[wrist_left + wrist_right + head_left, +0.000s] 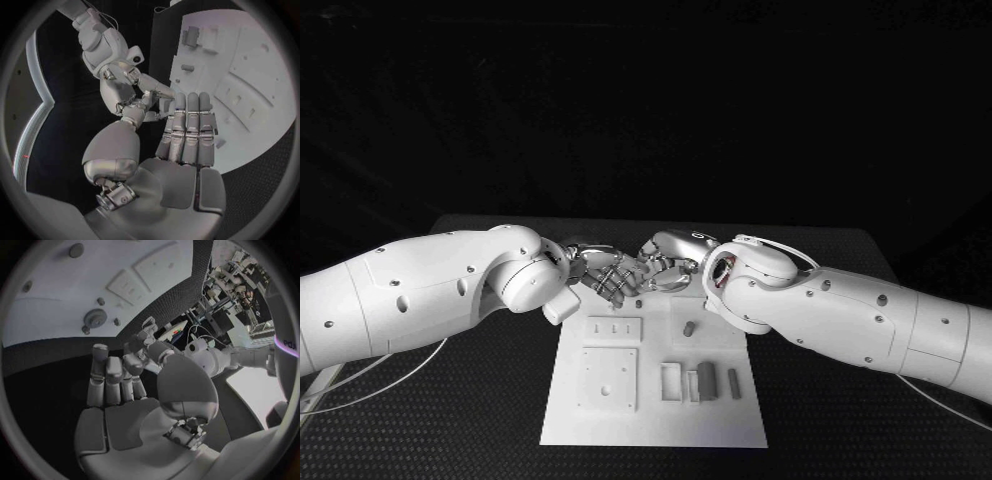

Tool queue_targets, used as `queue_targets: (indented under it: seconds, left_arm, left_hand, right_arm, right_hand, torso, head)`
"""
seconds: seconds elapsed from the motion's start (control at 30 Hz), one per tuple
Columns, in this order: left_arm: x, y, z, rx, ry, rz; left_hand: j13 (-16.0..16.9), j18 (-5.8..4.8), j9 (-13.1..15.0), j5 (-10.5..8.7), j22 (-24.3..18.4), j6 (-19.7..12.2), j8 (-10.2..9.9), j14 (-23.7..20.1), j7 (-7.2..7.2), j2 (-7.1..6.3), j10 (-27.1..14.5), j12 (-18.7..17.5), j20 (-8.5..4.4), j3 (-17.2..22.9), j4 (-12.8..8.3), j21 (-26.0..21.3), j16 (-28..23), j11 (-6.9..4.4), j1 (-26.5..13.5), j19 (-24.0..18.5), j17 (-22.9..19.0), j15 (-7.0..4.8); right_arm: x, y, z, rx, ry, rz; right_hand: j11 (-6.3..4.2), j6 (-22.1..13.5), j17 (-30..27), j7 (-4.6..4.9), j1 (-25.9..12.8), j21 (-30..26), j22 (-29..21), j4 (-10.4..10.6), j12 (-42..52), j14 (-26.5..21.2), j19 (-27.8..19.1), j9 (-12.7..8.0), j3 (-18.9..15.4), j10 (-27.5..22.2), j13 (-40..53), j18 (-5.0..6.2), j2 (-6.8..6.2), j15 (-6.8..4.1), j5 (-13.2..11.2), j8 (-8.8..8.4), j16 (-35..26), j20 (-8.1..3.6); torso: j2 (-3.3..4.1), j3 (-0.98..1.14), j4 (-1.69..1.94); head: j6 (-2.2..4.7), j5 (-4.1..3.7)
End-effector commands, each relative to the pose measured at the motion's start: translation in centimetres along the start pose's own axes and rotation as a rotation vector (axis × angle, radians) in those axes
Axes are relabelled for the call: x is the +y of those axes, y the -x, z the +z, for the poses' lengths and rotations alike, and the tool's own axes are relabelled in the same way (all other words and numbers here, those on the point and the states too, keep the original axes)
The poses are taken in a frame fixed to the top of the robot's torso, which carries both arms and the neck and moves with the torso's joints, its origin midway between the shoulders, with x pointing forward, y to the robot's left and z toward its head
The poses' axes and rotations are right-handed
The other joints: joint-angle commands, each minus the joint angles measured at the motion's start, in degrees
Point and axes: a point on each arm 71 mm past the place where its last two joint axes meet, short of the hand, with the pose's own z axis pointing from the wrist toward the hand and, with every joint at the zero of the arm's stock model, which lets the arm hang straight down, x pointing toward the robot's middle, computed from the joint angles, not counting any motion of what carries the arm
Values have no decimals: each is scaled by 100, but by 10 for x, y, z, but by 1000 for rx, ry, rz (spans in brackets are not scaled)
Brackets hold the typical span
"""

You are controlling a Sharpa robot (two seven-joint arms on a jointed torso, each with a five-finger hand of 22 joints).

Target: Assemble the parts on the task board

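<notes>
head view: both silver hands, left hand (599, 272) and right hand (669, 262), meet fingertip to fingertip above the white rectangular task board's (653, 425) far edge; whether they pinch anything i cannot tell. small grey parts (708, 379) lie on the board's near right. best to part slowly, keeping over the board.

Dim, dark surroundings; the white task board (653, 425) glares; wrist views bend at edges.

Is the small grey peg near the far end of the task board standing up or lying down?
Upright: the peg stands on the task board, apart from both hands.
</notes>
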Motion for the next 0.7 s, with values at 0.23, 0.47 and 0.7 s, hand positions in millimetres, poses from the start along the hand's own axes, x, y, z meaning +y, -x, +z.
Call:
queue_targets:
  seconds: [0.23,0.47,0.7]
  left_arm:
    - [-5,-5,1,27,-17,13]
    - [-6,-7,1,37,-19,17]
    - [-6,-7,2,35,-17,25]
  left_hand:
    - [16,57,-10,-16,16,31,10,32,-2,95,47,-42,6,12,-66,-20,-40,-3,30,37,25,2]
    - [33,51,-12,-21,24,45,10,40,-4,135,60,-53,3,-6,-67,-26,-54,-5,4,42,52,0]
    - [83,43,4,-22,53,141,50,90,-44,308,162,-28,-6,225,-83,-18,-58,-45,280,71,112,-17]
  right_arm:
    - [5,-4,2,23,17,-1]
    - [5,-6,3,26,15,-2]
    - [5,-6,3,29,14,-1]
  right_hand:
    - [-44,188,-9,-27,-47,19,72,22,-18,4,29,14,6,-9,-5,83,21,-33,-1,18,-8,-13]
    - [-45,190,-10,-28,-53,18,72,22,-19,5,29,16,6,-9,-5,83,18,-34,-1,18,-10,-13]
    - [-46,192,-11,-29,-57,17,71,23,-19,5,30,17,6,-9,-5,83,18,-34,-1,18,-10,-13]
  torso:
    - [3,2,4]
    - [0,1,3]
    - [1,-2,0]
  head:
    - [-5,-2]
    - [-25,3]
    - [-29,5]
